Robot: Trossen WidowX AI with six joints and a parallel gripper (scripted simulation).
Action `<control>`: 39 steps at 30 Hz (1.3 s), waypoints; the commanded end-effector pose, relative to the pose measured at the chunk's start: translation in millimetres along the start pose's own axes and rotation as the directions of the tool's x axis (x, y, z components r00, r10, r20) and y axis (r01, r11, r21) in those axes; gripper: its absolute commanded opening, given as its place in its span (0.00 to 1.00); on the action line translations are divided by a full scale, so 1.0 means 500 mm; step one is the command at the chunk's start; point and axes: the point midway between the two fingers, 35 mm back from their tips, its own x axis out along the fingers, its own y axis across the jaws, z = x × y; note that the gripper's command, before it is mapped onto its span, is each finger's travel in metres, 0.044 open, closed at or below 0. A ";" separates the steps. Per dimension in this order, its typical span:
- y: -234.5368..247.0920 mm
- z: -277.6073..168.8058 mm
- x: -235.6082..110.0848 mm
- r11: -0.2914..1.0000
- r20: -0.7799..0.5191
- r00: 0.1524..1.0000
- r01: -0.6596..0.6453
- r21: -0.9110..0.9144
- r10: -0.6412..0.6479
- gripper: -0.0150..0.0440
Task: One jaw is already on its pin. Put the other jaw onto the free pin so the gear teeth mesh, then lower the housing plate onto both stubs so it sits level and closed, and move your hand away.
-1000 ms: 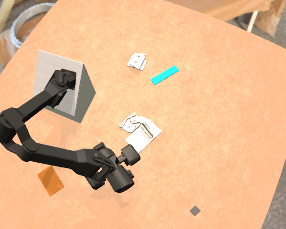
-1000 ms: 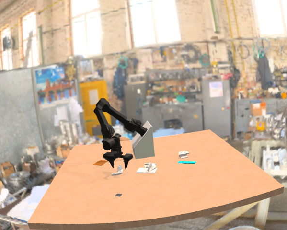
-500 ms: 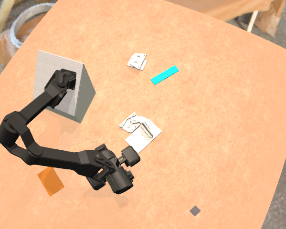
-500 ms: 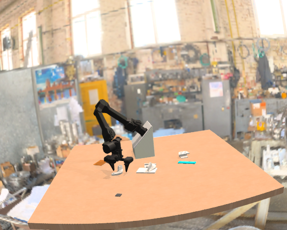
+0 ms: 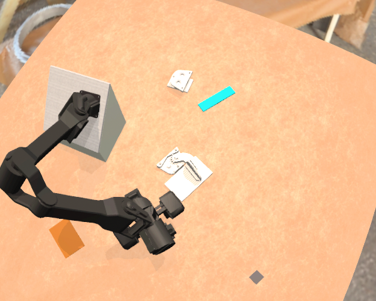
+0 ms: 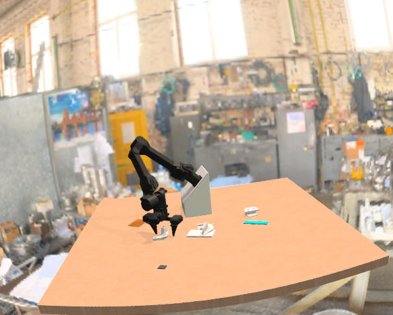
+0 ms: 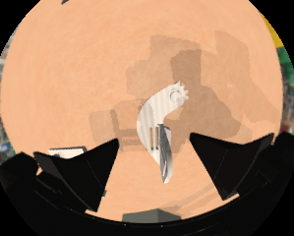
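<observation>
The loose white jaw (image 6: 160, 237) (image 7: 147, 117) lies on the table, its toothed end away from my hand and its upright fin between my fingers. My gripper (image 6: 165, 234) (image 7: 154, 140) is open and empty, with its fingertips low on either side of the fin. In the top view my hand hides this jaw. The white base (image 5: 178, 186) (image 6: 193, 233) stands beside my hand, and the other jaw (image 5: 182, 157) (image 6: 208, 229) sits on it; the pins are too small to tell apart. The white housing plate (image 5: 182, 76) (image 6: 251, 209) rests apart, raised on a small white support.
A cyan strip (image 5: 216, 98) (image 6: 255, 222) lies near the housing plate. An orange patch (image 5: 66, 238) (image 6: 135, 222) lies below the arm, and a small dark square (image 5: 256, 276) (image 6: 161, 267) near the front. The grey wedge mount (image 5: 113, 126) (image 6: 198, 202) carries the arm.
</observation>
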 end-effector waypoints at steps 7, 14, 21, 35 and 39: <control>0.002 -0.001 0.003 1.000 0.000 1.000 -0.006 -0.006 0.006 1.00; 0.000 0.000 0.001 1.000 0.000 1.000 0.000 0.000 0.000 0.87; 0.000 0.000 0.001 1.000 0.000 1.000 0.000 0.000 0.000 0.56; 0.000 0.000 0.001 1.000 0.000 1.000 0.000 0.000 0.000 0.48; 0.000 0.000 0.000 1.000 0.000 1.000 0.000 0.000 0.000 0.48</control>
